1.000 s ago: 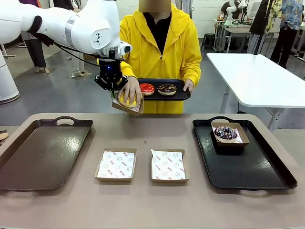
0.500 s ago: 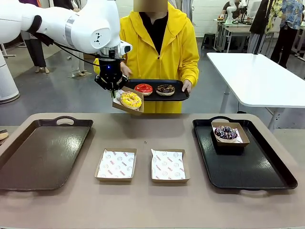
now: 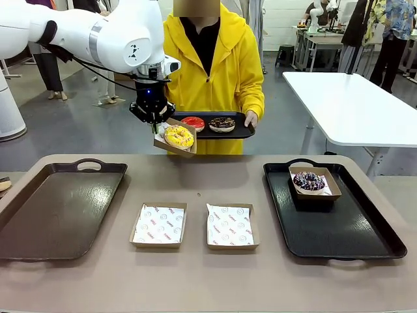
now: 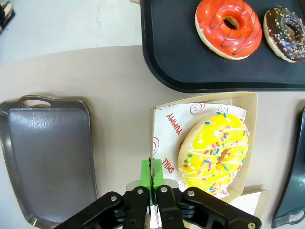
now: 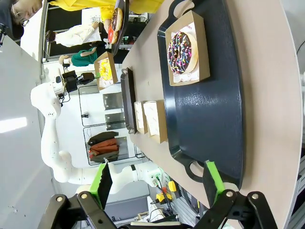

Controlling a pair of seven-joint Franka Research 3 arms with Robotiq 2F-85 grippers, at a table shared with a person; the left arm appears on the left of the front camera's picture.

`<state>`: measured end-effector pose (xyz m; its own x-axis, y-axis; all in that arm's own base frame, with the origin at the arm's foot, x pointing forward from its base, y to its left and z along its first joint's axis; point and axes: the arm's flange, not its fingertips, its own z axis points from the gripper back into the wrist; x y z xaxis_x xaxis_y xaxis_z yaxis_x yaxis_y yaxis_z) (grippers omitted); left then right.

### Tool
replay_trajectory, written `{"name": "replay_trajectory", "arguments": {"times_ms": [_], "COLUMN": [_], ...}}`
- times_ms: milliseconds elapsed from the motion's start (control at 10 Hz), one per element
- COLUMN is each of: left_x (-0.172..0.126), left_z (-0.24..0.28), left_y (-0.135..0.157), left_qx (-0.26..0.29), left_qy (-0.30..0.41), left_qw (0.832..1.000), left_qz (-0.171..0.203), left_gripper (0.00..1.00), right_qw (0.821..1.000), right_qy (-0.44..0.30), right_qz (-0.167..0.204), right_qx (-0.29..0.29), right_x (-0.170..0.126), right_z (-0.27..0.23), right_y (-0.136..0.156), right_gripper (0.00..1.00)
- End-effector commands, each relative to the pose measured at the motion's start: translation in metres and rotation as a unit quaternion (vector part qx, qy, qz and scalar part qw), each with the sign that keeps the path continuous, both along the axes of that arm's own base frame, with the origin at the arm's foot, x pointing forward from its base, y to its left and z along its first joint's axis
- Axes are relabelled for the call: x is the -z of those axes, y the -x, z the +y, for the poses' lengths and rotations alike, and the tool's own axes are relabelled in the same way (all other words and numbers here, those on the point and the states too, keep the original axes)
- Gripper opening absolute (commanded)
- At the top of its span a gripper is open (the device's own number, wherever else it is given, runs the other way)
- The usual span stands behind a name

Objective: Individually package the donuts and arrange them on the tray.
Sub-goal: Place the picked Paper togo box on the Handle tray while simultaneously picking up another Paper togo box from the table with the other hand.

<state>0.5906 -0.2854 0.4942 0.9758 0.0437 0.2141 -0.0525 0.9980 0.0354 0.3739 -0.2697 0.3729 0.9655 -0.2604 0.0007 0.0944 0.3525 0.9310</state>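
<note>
One yellow-glazed, sprinkled ring donut (image 4: 205, 143) lies in a shallow brown cardboard box (image 4: 250, 102) just beside the person's black plastic tray (image 4: 167, 47). Left pincer (image 4: 150, 176) is clamped on the box's rim, which is probably light, flimsy card under soft glaze, so it wants level carrying. Right pincer (image 5: 157, 176) gapes apart.

- Tan table (image 3: 195, 176) runs right across the front, and on its left side sits a brown tray (image 3: 58, 208), handle at the far end.
- Middle of the table, 2 shallow cardboard boxes lie side by side: the left-hand box (image 3: 159, 225) and the right-hand box (image 3: 230, 226), each lined with white printed paper, not touching.
- Up off the table is a raised box (image 4: 205, 97), tilted, with the same printed paper inside, just beside a small black tray (image 3: 208, 134).
- That small black tray is carried by a person in a yellow hoodie (image 3: 228, 65) at the far side.
- Far right, behind: a white table (image 3: 352, 104).
</note>
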Motion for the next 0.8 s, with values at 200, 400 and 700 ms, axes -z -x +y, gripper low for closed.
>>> {"name": "replay_trajectory", "arguments": {"times_ms": [200,400,700], "left_x": [-0.002,-0.004,-0.048], "left_z": [0.001,0.006,0.054], "left_y": [0.003,0.009,0.052], "left_qx": [0.002,0.034,0.065], "left_qy": [0.0,0.014,-0.015], "left_qw": [1.0,0.999,0.998], "left_qz": [-0.002,0.013,-0.002], "left_gripper": [0.0,0.01,0.01], "right_qw": [1.0,0.999,0.989], "right_qy": [-0.004,0.037,0.145], "right_qz": [0.002,-0.015,-0.025], "right_qx": [-0.001,0.0,-0.024], "right_x": [-0.001,-0.008,-0.055], "right_z": [0.0,0.012,0.075], "right_y": [0.0,0.0,-0.01], "right_gripper": [1.0,1.0,1.0]}}
